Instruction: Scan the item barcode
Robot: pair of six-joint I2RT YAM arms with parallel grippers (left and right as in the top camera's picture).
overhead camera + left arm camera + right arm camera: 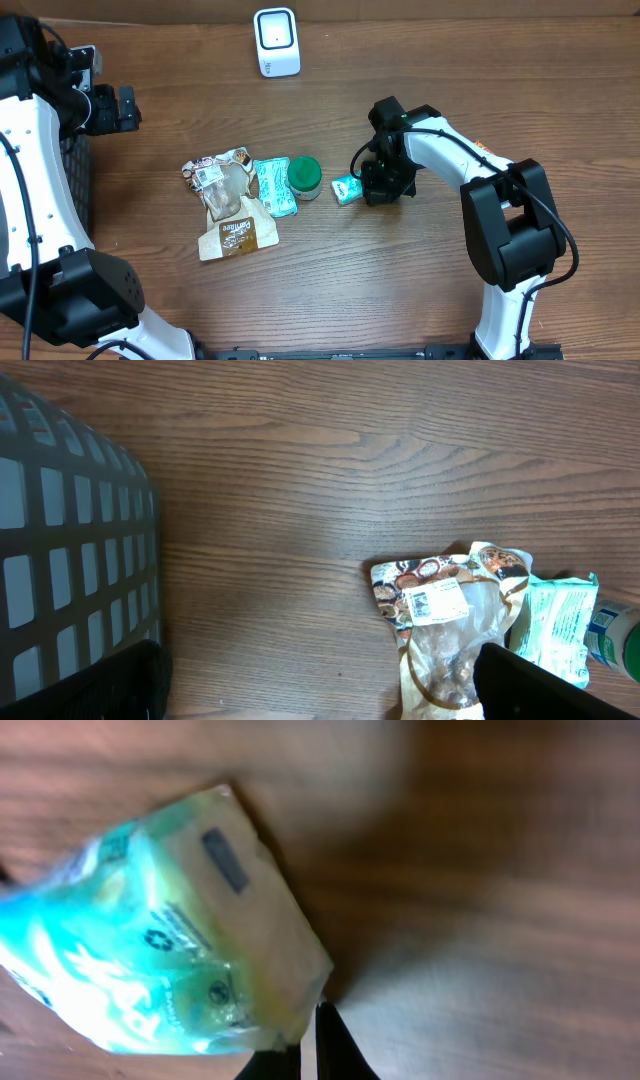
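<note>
One right hand, closed, touches the teal packet's edge.

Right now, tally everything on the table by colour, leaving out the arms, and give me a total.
Teal: 2, the big packet and the small packet
Green: 1, the jar with the green lid
Brown: 1, the snack bag, which looks like a single bag
White: 1, the scanner
Black: 1, the basket
Orange and white: 1, the packet partly hidden by the right arm
Total: 7

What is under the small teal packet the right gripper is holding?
Only bare wooden table shows around the small teal packet, pinched at its corner by the right gripper. Whatever lies directly beneath it is hidden by the packet itself.
</note>
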